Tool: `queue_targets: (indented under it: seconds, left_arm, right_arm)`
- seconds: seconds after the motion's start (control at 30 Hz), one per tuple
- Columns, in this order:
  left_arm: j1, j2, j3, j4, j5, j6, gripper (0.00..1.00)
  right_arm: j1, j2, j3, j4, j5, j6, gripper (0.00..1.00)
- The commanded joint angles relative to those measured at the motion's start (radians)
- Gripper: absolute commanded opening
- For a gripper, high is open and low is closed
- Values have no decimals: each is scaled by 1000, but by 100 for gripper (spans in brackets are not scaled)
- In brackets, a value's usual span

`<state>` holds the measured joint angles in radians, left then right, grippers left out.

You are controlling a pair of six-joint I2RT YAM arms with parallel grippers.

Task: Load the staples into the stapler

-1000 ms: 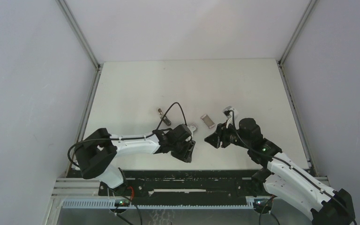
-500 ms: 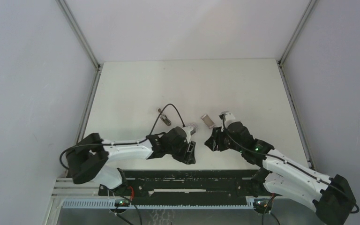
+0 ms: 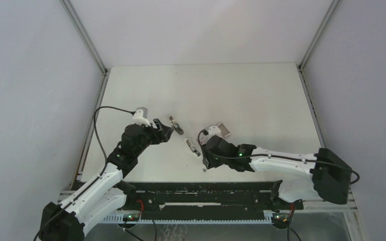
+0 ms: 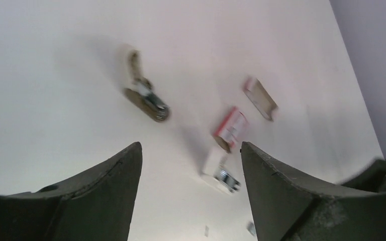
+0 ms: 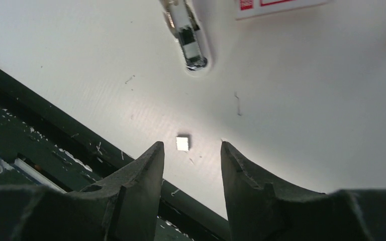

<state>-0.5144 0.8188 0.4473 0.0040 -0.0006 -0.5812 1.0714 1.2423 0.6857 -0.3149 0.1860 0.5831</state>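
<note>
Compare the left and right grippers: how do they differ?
The left gripper gapes wider than the right gripper. The left gripper hangs back from the staples box; the right gripper is low by the table's front edge, a small white piece before its tips. Both hold nothing.

White table (image 3: 261,90) between plain grey walls (image 3: 30,100); metal corner posts (image 3: 83,35); even light
</note>
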Motion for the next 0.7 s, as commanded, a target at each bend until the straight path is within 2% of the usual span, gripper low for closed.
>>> queue_targets:
  seconds: [0.0,0.07,0.27,0.67]
  left_arm:
    - [147,-39,-110,131,-28,23,77]
    - [183,-26,-119,118,-1,37,77]
    - [190,-3,-118,91,3,67,77]
    - [189,2,-116,91,13,67,77]
  right_arm:
    - [71,137,123,-44,98,1,44]
    - [97,202,170,-71,112,-1,41]
    - [133,362,273,-156,137,-5,37]
    - [136,441,309,-177,115,-13,29]
